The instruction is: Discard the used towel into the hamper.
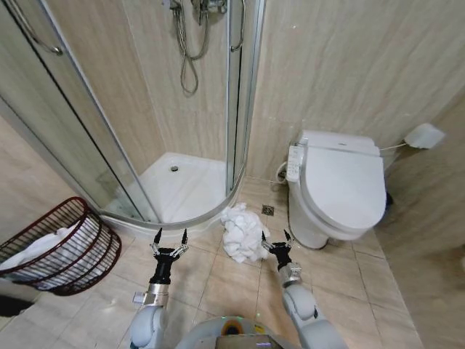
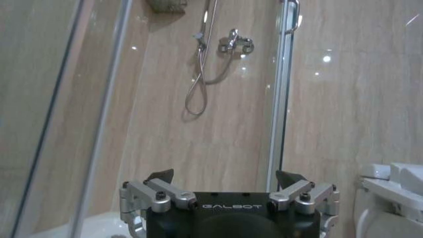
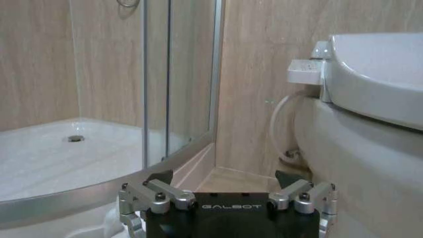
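The white towel (image 1: 243, 233) is seen crumpled on the floor tiles (image 1: 218, 283), betw. shower tray (image 1: 182, 189) & toilet (image 1: 338, 189). The hamper (image 1: 62, 247) stands near the floor's left edge w/ white cloth inside. Left gripper (image 1: 170, 236) & right gripper (image 1: 275, 240) are held wide apart, nothing gripped; the right one is just beside the towel.

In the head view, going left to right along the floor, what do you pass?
The hamper, holding something white → the left gripper, open → the crumpled white towel on the tiles → the right gripper, open, beside the towel → the toilet with its lid down.
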